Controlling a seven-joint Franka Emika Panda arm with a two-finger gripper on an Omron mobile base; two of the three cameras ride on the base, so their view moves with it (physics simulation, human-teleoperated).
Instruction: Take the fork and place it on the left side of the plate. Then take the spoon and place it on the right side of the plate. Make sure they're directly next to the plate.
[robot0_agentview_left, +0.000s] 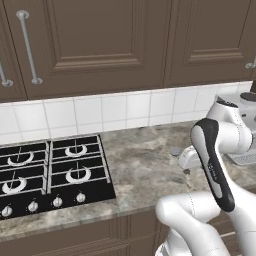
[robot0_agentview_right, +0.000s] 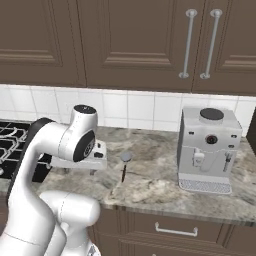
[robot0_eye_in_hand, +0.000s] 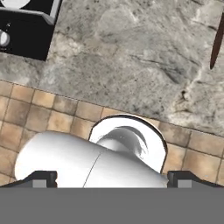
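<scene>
One spoon on counter, just right of gripper, fingers wide apart, holding nothing.

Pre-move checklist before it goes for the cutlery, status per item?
1. Small spoon with round silvery bowl and thin dark handle located, lying on the grey marbled stone counter: ok.
2. All-metal fork located: cannot tell.
3. Plate located: cannot tell.
4. Gripper free of load, fingertips wide apart with nothing between them: ok.
5. Gripper over the spoon: not ok; the hand view looks along the counter edge at the tan tiled floor, with the dark handle at its upper right.
6. Silver coffee machine standing apart from the spoon: ok.
</scene>
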